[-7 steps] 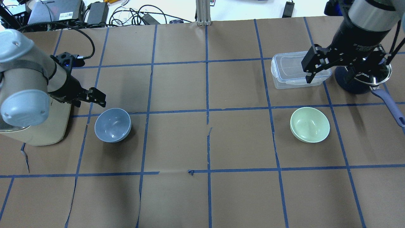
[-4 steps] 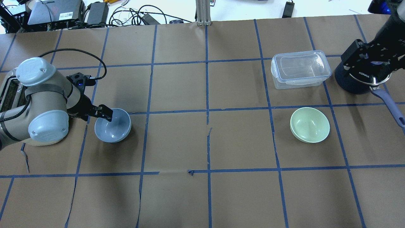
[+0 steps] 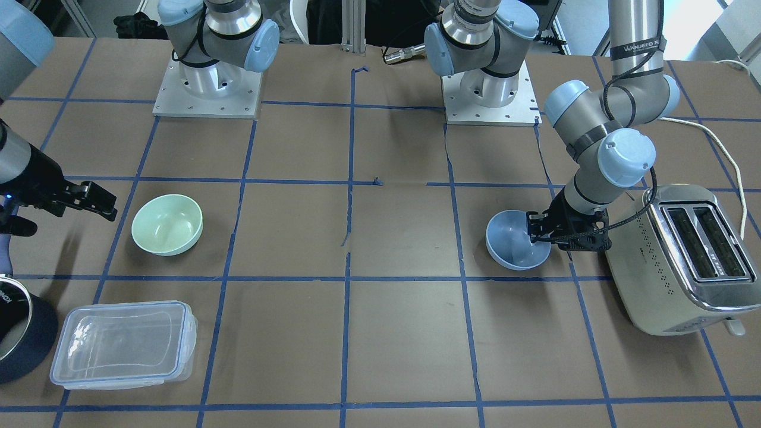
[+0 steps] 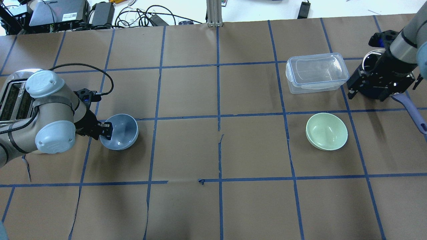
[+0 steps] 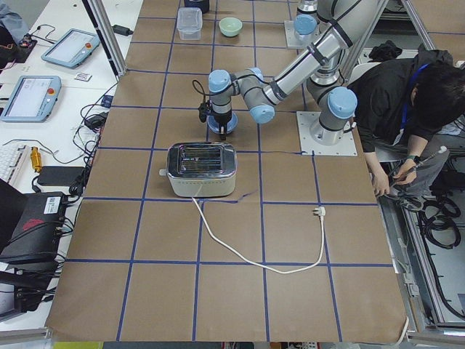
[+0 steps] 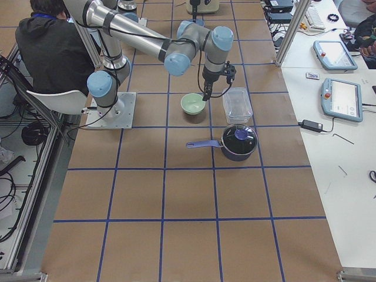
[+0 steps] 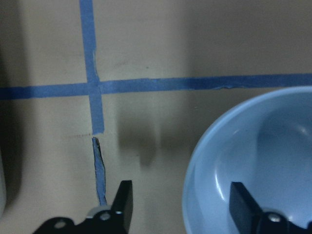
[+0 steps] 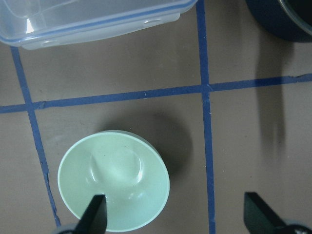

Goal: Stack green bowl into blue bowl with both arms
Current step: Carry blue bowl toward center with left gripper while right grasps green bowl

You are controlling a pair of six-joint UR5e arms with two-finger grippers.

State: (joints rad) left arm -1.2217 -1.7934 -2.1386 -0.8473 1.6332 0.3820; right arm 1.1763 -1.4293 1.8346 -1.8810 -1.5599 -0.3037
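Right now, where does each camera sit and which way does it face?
Front-facing: across the table, facing both bases.
Overhead: behind the robot, looking down; both arms show.
Exterior left: toaster end; left arm near.
Exterior right: pot end; right arm near.
Left wrist: down over blue bowl; fingers straddle rim.
Right wrist: down on green bowl; fingertips show.
Shared: front-facing and overhead show both bowls.

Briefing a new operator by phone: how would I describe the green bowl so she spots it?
Find the clear lidded box on the robot's right. The green bowl sits in the next square toward the robot. It is mint-green, unlike the blue bowl.
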